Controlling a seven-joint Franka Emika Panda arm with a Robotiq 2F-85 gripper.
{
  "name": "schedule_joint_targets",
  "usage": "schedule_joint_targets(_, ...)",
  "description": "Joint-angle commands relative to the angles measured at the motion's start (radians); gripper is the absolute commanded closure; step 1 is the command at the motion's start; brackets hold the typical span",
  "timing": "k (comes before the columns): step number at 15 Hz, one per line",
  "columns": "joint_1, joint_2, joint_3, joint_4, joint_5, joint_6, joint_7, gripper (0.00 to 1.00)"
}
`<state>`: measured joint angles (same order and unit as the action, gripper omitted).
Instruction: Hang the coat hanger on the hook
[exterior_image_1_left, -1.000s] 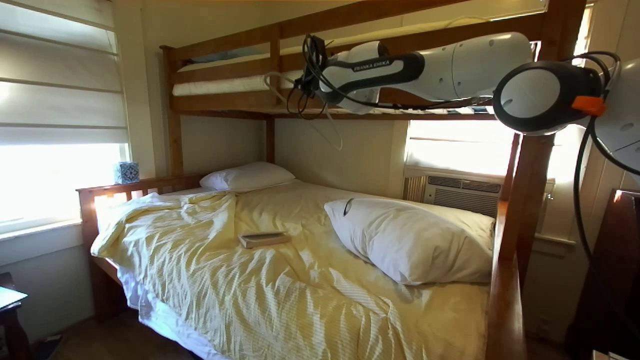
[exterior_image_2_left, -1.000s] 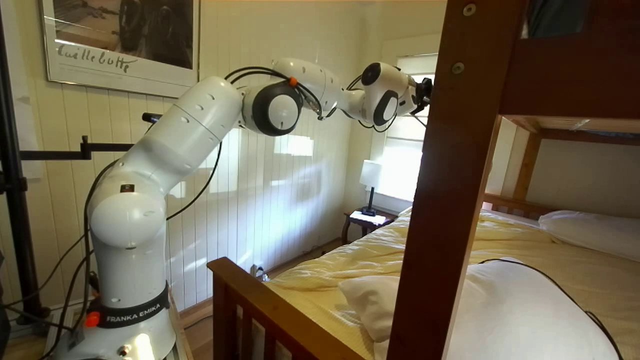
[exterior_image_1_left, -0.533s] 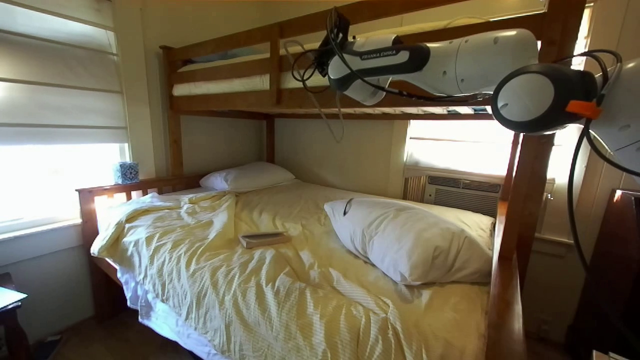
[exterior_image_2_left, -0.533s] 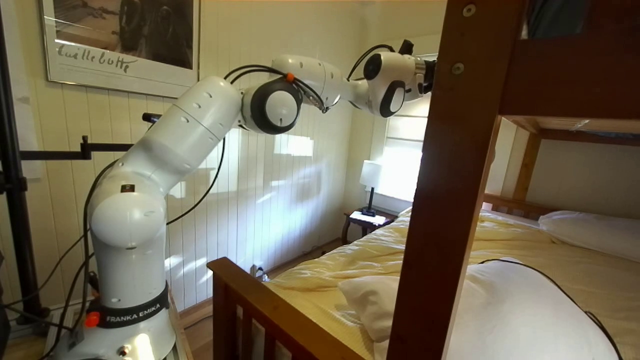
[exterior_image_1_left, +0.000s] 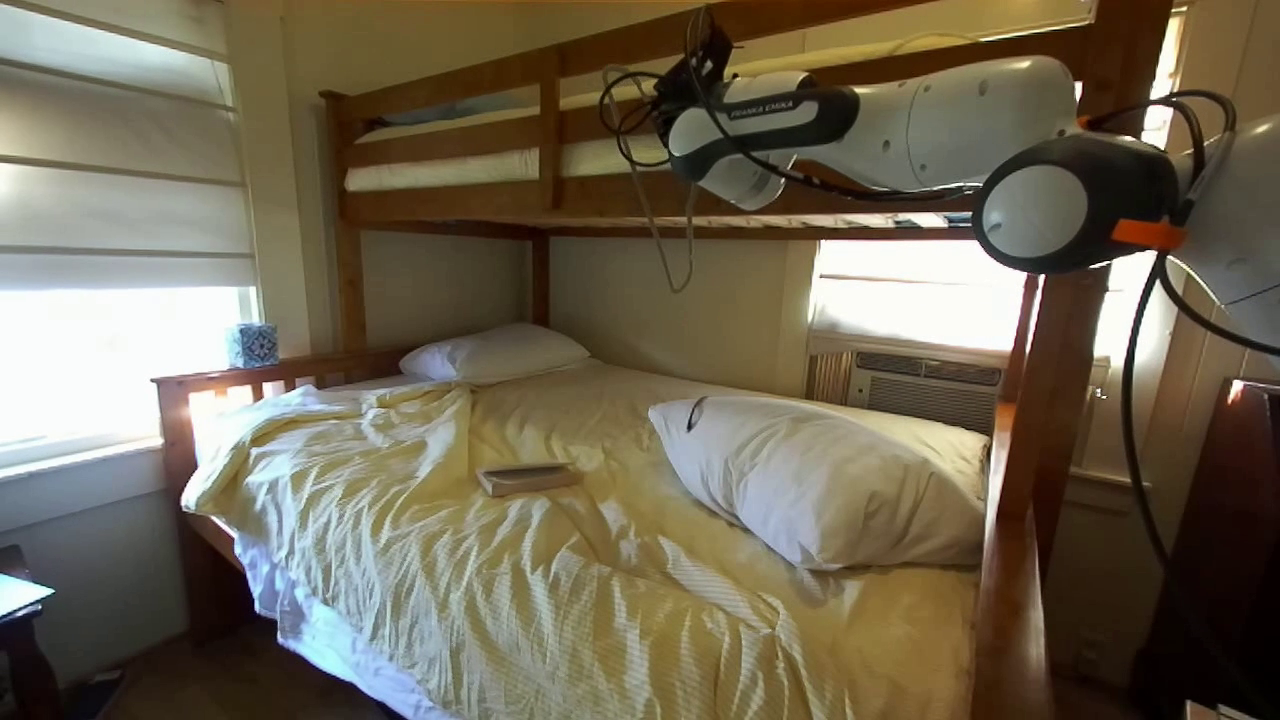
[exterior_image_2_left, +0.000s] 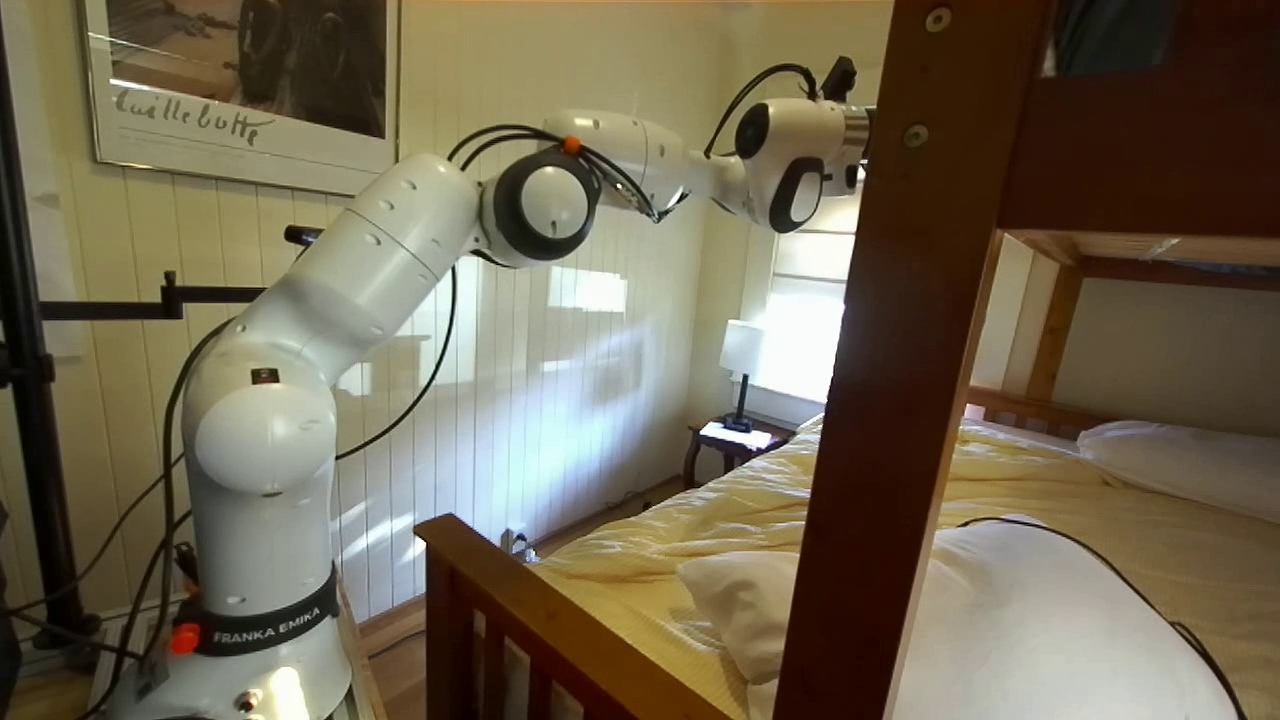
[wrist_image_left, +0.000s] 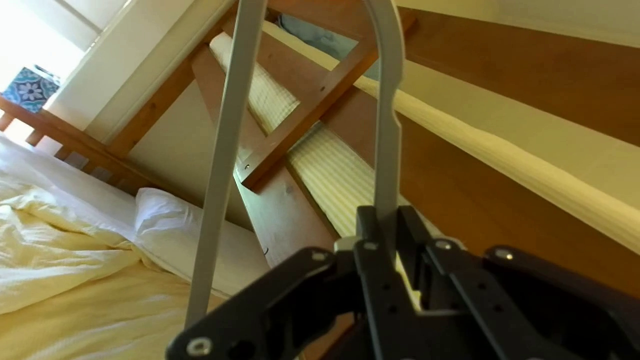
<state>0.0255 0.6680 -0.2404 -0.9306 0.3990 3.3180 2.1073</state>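
In the wrist view my gripper (wrist_image_left: 386, 220) is shut on one bar of the coat hanger (wrist_image_left: 388, 165), a pale, thin frame whose two sides run up past the top edge. In an exterior view the coat hanger (exterior_image_1_left: 679, 289) dangles below the gripper (exterior_image_1_left: 664, 116), in front of the upper bunk's side. A small dark hook (wrist_image_left: 265, 251) shows at the edge of the lower bunk rail (wrist_image_left: 282, 210), left of the fingertips and apart from the hanger. The post hides the fingers and hanger in an exterior view.
The upper bunk's wooden rails and a thick post (exterior_image_2_left: 880, 400) stand close to the arm. Below are the bed with a yellow blanket (exterior_image_1_left: 480, 580), a white pillow (exterior_image_1_left: 820, 480) and a box-like thing (exterior_image_1_left: 530, 480). Loose black cables (exterior_image_1_left: 625, 110) loop around the wrist.
The wrist has risen and turned, moving right in an exterior view. The hanger came along and swung from slanting leftwards to hanging more steeply. The grip on it looks unchanged.
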Motion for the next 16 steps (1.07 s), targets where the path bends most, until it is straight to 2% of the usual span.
schedule_joint_targets(1, 0.064, 0.010, -0.119, -0.008, 0.072, 0.005, 0.073, 0.96)
schedule_joint_targets(7, 0.164, 0.052, -0.339, -0.039, 0.145, -0.068, 0.184, 0.96)
schedule_joint_targets(9, 0.214, 0.074, -0.449, -0.054, 0.110, -0.123, 0.194, 0.96)
schedule_joint_targets(10, 0.236, 0.088, -0.495, -0.053, 0.085, -0.150, 0.185, 0.61)
schedule_joint_targets(11, 0.247, 0.102, -0.517, -0.044, 0.068, -0.174, 0.176, 0.60)
schedule_joint_targets(16, 0.292, 0.104, -0.557, -0.057, -0.020, -0.405, 0.094, 0.27)
